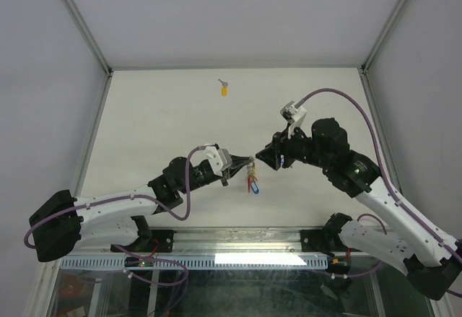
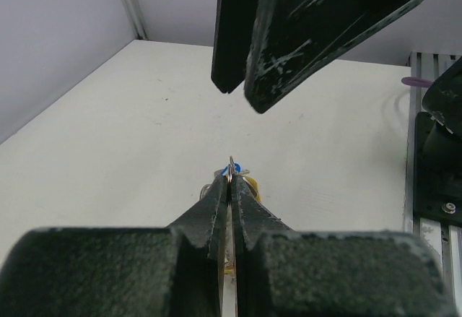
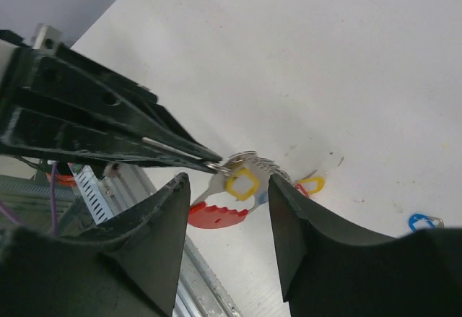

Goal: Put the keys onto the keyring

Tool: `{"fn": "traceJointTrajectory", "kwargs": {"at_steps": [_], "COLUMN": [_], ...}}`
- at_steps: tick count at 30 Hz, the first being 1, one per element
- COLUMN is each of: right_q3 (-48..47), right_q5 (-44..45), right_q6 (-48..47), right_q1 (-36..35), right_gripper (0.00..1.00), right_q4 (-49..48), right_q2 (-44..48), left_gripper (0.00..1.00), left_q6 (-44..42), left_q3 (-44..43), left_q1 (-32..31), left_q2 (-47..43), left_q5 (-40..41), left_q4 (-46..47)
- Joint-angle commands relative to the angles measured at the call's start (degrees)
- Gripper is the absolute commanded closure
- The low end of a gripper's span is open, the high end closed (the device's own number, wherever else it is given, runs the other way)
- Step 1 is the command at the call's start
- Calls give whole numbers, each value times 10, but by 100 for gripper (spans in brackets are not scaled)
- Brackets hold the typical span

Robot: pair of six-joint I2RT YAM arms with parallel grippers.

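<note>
**Two arms meet at the keyring above a pale desk**

We see the left pincer (image 2: 231, 181) pressed together on a thin wire ring of the keyring (image 3: 244, 160), held in the air over the desk (image 1: 159, 115), nearer its near edge and about midway between left and right. The right pincer (image 3: 228, 181) stands apart, one finger on either side of a yellow-headed key (image 3: 242, 185) and the red strip (image 3: 215, 216). We cannot tell whether that key is threaded on a ring. From the left wrist, its own fingers hide most of the cluster, and from above the rings blur together. A loose yellow key (image 1: 224, 90) lies near the far edge. The desk is matt white, walled by plain grey panels (image 1: 216, 14).
</note>
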State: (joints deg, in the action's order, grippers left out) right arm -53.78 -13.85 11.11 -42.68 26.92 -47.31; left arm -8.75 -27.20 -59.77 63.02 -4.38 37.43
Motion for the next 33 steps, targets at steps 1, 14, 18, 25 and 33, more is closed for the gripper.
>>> {"fn": "traceJointTrajectory", "kwargs": {"at_steps": [1,14,18,25,33], "right_q3": [-1,186,200,206,209], "right_q5": [-136,-448,-445,-452,-506], "right_q6": [2,157,166,179,200], "right_q1": [73,188,187,187,185], "right_gripper": [51,55,54,56,60], "right_q4": [-69,-482,-543,-581,-603], "right_q2": [-21,-58,-78,-104,-122], "left_gripper": [100,100,100,100,100], "left_q6": [21,38,42,42,41], "left_q3": [3,-8,-11,-18,-22], "left_q1": [24,82,82,82,82], "left_q2": [-34,-51,-48,-48,-42], "left_q5": [-49,-156,-168,-174,-177], "left_q4": [55,42,46,45,47]}}
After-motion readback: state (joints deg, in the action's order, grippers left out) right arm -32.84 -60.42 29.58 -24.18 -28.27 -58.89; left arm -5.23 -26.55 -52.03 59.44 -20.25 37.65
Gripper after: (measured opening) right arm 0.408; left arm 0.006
